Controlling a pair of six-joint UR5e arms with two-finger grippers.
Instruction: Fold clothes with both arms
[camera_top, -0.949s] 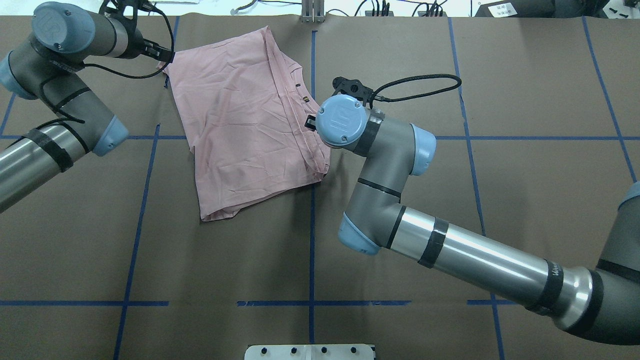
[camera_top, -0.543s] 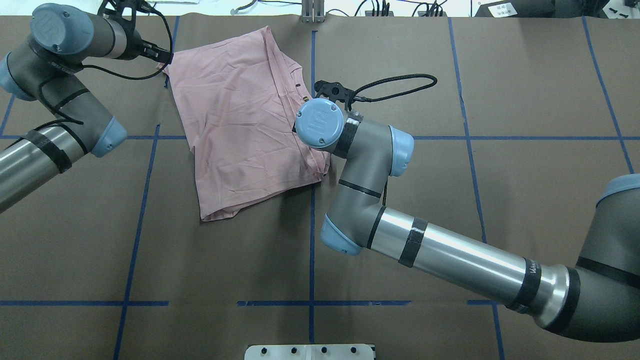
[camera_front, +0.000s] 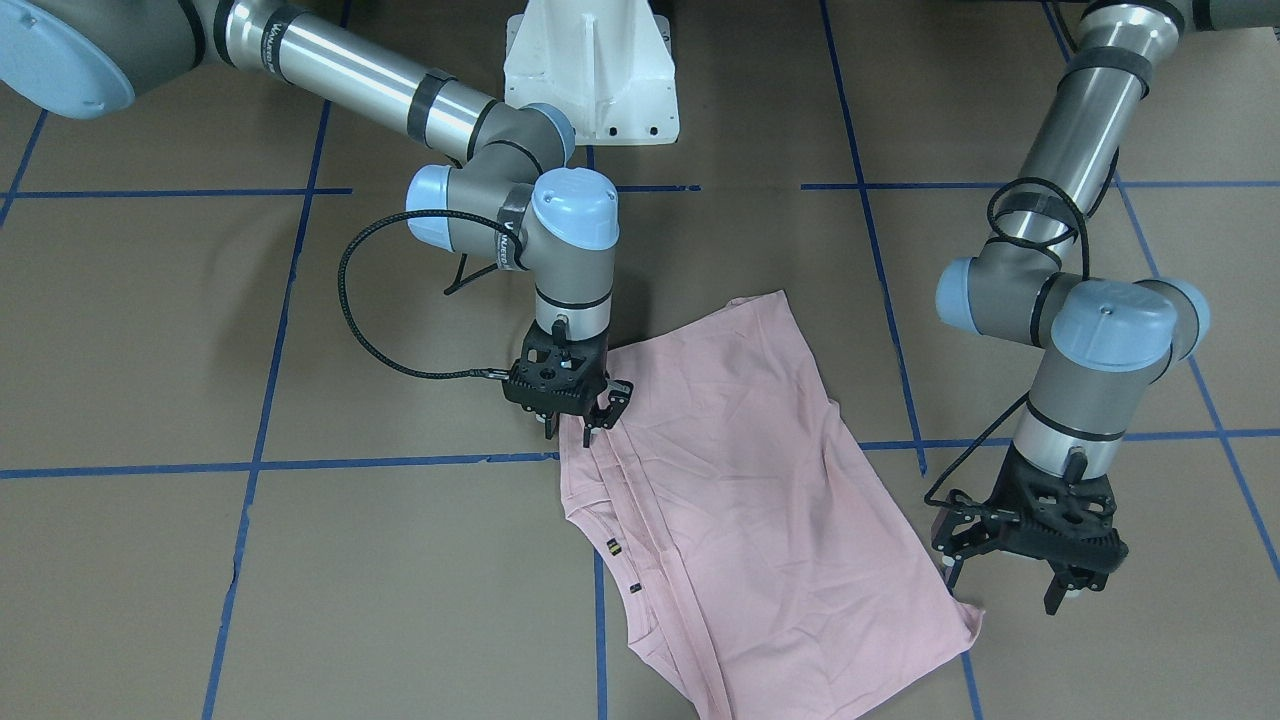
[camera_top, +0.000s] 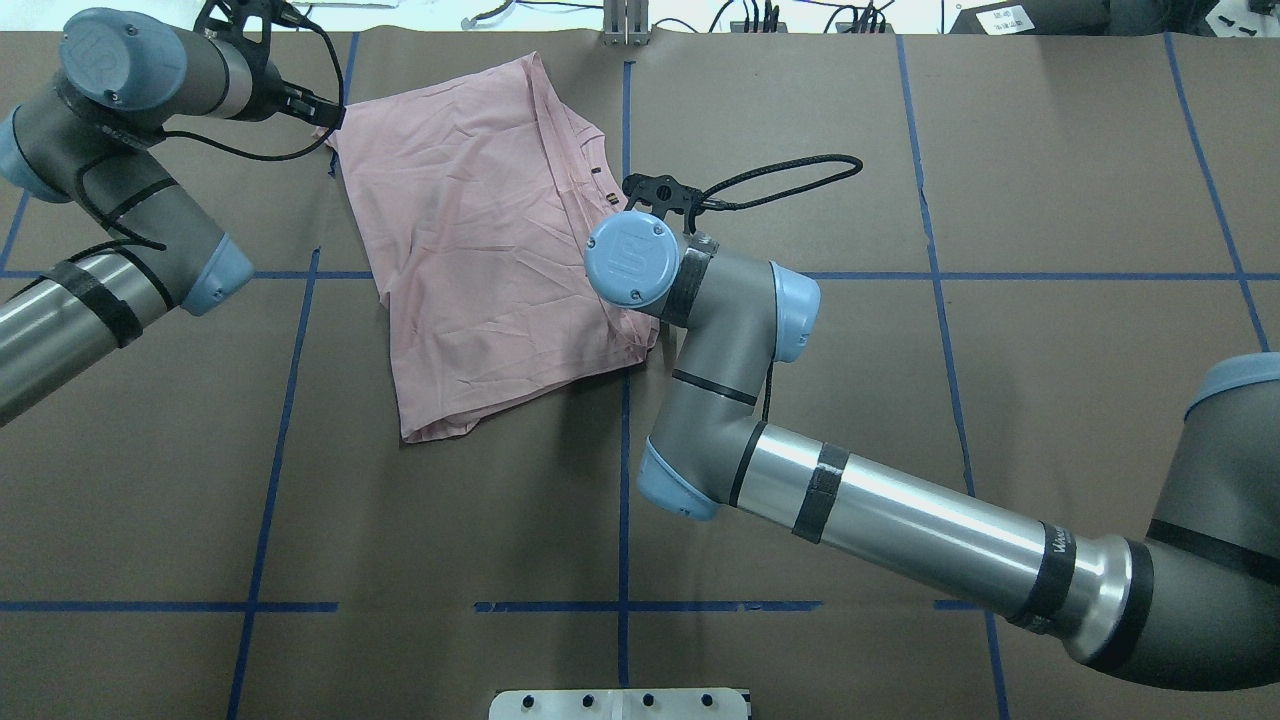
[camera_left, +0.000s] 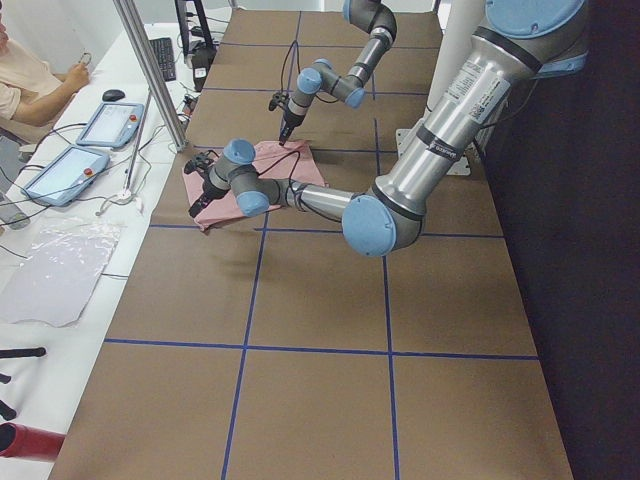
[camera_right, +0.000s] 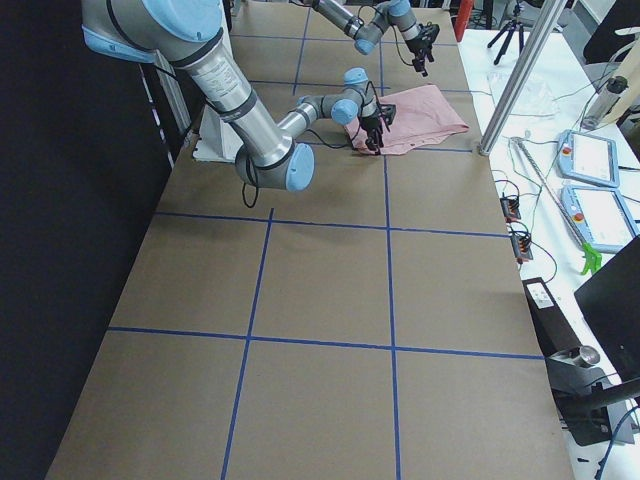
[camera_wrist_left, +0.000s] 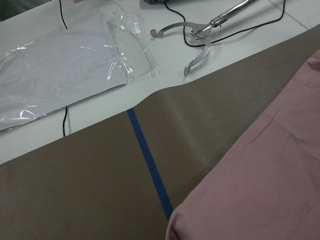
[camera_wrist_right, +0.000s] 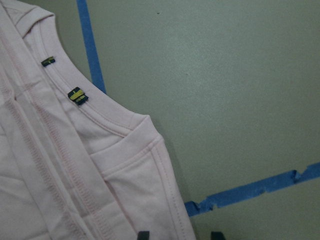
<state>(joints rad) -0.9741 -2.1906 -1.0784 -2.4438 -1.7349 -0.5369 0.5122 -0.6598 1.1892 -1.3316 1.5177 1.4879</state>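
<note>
T-shirt edge lies between right gripper's spread jaws.

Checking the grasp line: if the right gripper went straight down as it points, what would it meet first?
Probably the T-shirt, at its edge: the right gripper has its open jaws astride it, with bare table under the outer one. Remaining height is unclear.

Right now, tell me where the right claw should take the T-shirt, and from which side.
Probably the folded sleeve edge beside the collar, coming straight down. The T-shirt lies flat, so one finger should slip under from the bare paper side; the right claw hangs open astride that edge.
</note>
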